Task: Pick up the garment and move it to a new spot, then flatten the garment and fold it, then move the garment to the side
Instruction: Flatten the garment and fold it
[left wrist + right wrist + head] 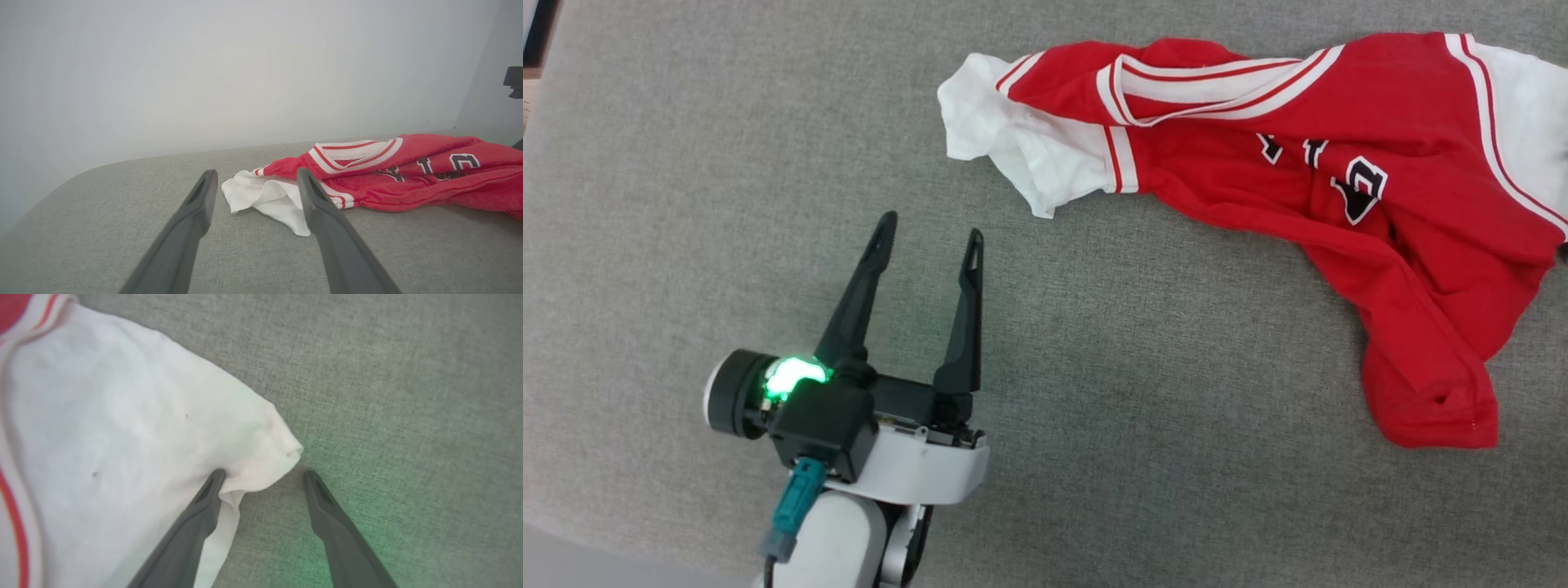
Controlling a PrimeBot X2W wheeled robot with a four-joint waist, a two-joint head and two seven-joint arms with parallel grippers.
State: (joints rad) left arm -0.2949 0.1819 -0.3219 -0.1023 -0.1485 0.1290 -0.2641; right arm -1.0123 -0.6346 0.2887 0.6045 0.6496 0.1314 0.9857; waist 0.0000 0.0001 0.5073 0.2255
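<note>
Red jersey (1258,163) lies crumpled on the grey fabric surface (1094,367). Left gripper (931,226) is spread wide near its white sleeve, not touching; right gripper (264,473) is spread too, right at a white corner.

Crumpled, unfolded bright red soft fabric shirt (1217,163), sprawled flat on a grey woven surface (1094,367) across the upper right of the head view. White sleeves edged with red-and-white stripes. Striped neck band bunched along the top. Dark, white-outlined lettering half lost in folds. One white sleeve trailing left; red body drooping toward the lower right.
</note>
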